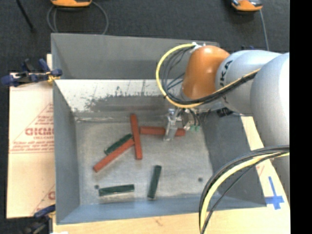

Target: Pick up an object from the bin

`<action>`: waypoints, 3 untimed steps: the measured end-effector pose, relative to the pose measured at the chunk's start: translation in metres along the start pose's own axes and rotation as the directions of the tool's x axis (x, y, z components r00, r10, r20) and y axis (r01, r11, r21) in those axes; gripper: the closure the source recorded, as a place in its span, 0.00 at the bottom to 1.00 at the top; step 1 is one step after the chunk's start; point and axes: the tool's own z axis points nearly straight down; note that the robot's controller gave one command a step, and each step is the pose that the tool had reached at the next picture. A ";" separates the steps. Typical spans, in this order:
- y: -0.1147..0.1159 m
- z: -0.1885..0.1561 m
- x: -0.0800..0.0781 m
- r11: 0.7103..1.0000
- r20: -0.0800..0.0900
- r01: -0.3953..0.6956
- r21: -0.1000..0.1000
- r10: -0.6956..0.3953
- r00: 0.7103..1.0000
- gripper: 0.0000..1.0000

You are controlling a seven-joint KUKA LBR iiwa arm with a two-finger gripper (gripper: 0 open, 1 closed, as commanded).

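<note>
**A:** Where is the gripper found in the camera view?

**B:** The gripper (175,126) is seen low in the bin (68,130), at about 2 o'clock from the middle of the floor. It hangs under the orange cover (202,74) on the wrist, which is ringed by cables (163,89).

**A:** How wide is it spread?

**B:** That cannot be told; its tip is partly hidden by the wrist.

**A:** What is it over?

**B:** It is set over the right end of the flat red bar (152,130), which lies level near the back wall at about 1 o'clock. A short red stub is seen past the gripper at its 3 o'clock side. Whether the bar is touched or pinched cannot be made out.

**A:** What lies nearest?

**B:** The left end of that bar is met by the steep red bar (136,136), which runs from 12 to 6 o'clock. To the left of the steep bar lie two slanted ones at about 10 o'clock from the floor's middle: the slanted green bar (118,144) and, just below it, the slanted red bar (113,159).

**A:** And the rest?

**B:** Two more are laid well apart from the gripper. The upright green bar (154,182) is at 5 o'clock, and the low green bar (116,190) is at 7 o'clock, near the front wall.
</note>
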 end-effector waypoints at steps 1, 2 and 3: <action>-0.002 -0.036 -0.002 1.000 0.005 -0.001 0.000 0.001 1.000 1.00; -0.003 -0.105 -0.006 1.000 0.009 -0.003 -0.001 0.003 1.000 1.00; -0.005 -0.115 -0.007 1.000 0.003 -0.004 -0.001 0.004 1.000 1.00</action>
